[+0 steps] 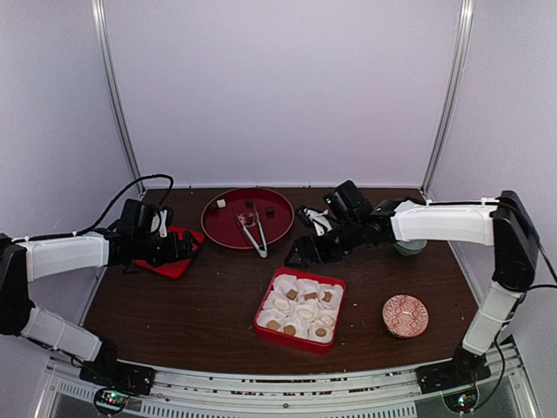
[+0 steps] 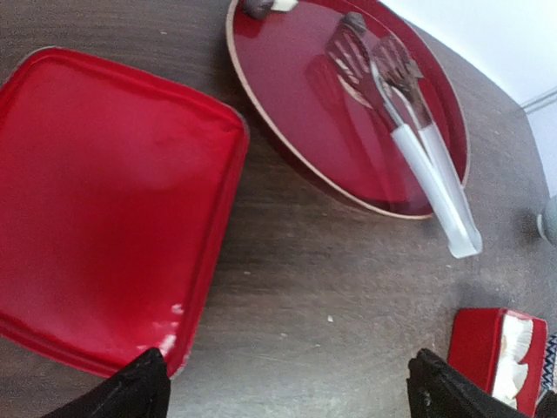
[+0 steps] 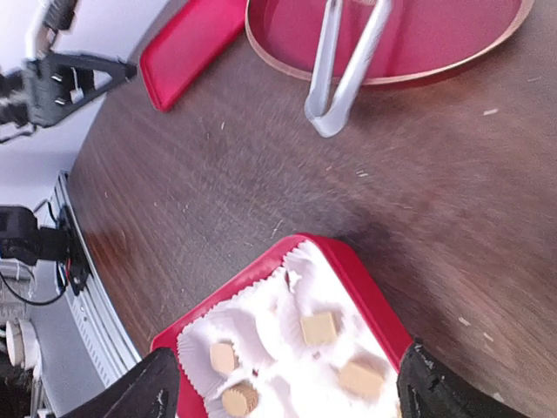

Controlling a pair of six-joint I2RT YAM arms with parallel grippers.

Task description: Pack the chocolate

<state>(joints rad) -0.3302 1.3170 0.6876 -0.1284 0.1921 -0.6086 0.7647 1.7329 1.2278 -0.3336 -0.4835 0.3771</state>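
Small dark and white chocolates [image 1: 270, 212] sit on the round red plate [image 1: 228, 230], where silvery tongs [image 1: 253, 233] aim their joined end toward the spread-open right gripper [image 1: 300, 255] close by, the equally spread left gripper [image 1: 180, 246] lying farther off; others fill the square red box [image 1: 262, 305].

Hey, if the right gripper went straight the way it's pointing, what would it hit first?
Probably the red box of paper cups, which sits framed by the open right gripper in its wrist view. Depth is unclear, so it might reach bare table beyond the box.
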